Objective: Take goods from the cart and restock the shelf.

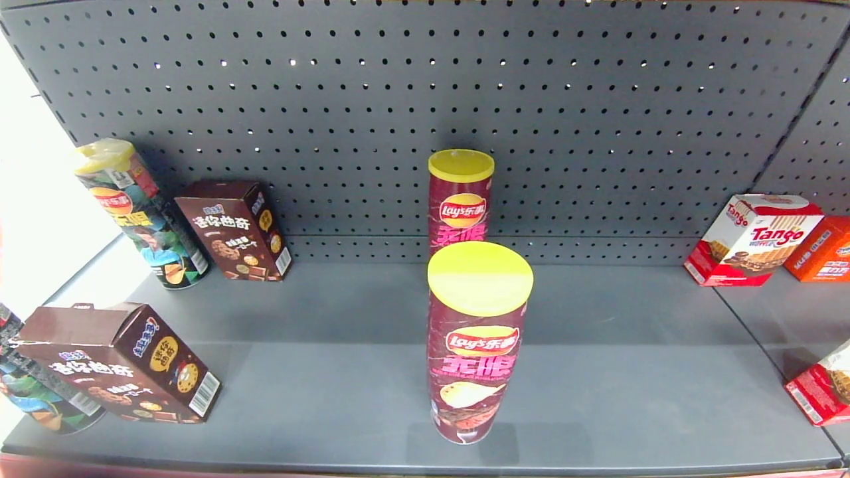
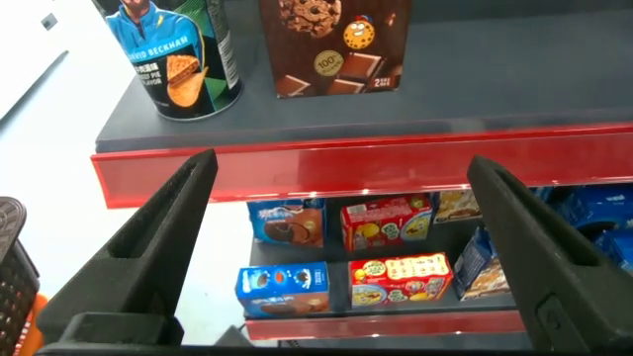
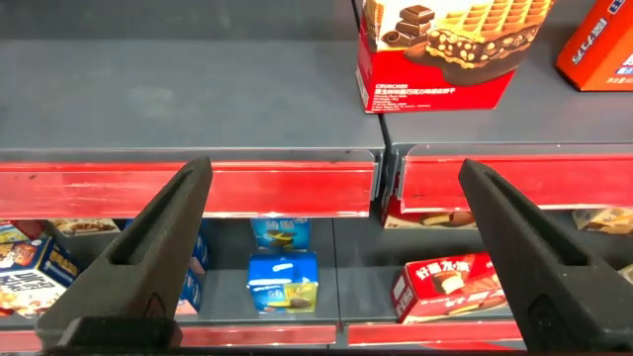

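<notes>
Two maroon chip cans with yellow lids stand upright mid-shelf, the front can near the shelf's front edge and the rear can against the pegboard. My left gripper is open and holds nothing, in front of and below the shelf's red front strip; a blue-green chip can and a brown cookie box stand on the shelf above it. My right gripper is also open and holds nothing, below the red strip, near a red wafer box.
On the shelf's left stand two blue-green cans and two brown cookie boxes. At the right are a wafer box, an orange box and a red box. Free shelf floor lies either side of the maroon cans.
</notes>
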`<state>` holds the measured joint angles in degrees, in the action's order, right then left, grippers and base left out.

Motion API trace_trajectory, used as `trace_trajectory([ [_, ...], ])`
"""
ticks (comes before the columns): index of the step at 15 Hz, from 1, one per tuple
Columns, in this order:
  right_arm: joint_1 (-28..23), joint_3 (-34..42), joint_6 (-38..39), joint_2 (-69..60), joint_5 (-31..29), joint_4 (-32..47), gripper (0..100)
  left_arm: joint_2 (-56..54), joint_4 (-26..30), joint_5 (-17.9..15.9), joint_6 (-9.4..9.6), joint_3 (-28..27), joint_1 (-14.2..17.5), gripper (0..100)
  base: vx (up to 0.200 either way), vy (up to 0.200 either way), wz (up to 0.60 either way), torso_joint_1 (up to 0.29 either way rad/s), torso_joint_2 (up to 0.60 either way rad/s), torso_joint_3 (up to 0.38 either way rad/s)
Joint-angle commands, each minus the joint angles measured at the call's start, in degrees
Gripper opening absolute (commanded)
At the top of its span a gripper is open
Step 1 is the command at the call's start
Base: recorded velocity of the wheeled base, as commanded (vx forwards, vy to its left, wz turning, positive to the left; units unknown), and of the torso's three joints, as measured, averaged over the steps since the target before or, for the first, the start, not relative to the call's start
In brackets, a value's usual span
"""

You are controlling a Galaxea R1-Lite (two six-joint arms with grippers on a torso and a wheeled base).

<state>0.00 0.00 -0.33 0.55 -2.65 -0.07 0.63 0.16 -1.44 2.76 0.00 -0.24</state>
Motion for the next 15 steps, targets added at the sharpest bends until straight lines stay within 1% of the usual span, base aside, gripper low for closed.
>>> trace_trajectory([
  [1,0.0,0.0,-0.02,0.15,0.01,-0.01,100,-0.02,0.02,-0.06,0.15,0.0,-0.02,100,0.0,0.0,0.0,0.0,0.0,0.0],
  [3,0.0,0.0,-0.02,0.15,0.01,-0.01,100,-0.02,0.02,-0.06,-0.12,0.0,-0.02,100,0.0,0.0,0.0,0.0,0.0,0.0],
  [7,0.0,0.0,-0.02,0.15,0.01,-0.01,100,-0.02,0.02,-0.06,0.15,0.0,-0.02,100,0.0,0.0,0.0,0.0,0.0,0.0],
  [11,0.0,0.0,-0.02,0.15,0.01,-0.01,100,-0.02,0.02,0.03,-0.12,0.0,-0.02,100,0.0,0.0,0.0,0.0,0.0,0.0],
  [15,0.0,0.0,0.15,0.15,0.18,-0.01,100,-0.02,0.02,0.03,0.06,0.0,-0.02,100,0.0,0.0,0.0,0.0,0.0,0.0],
])
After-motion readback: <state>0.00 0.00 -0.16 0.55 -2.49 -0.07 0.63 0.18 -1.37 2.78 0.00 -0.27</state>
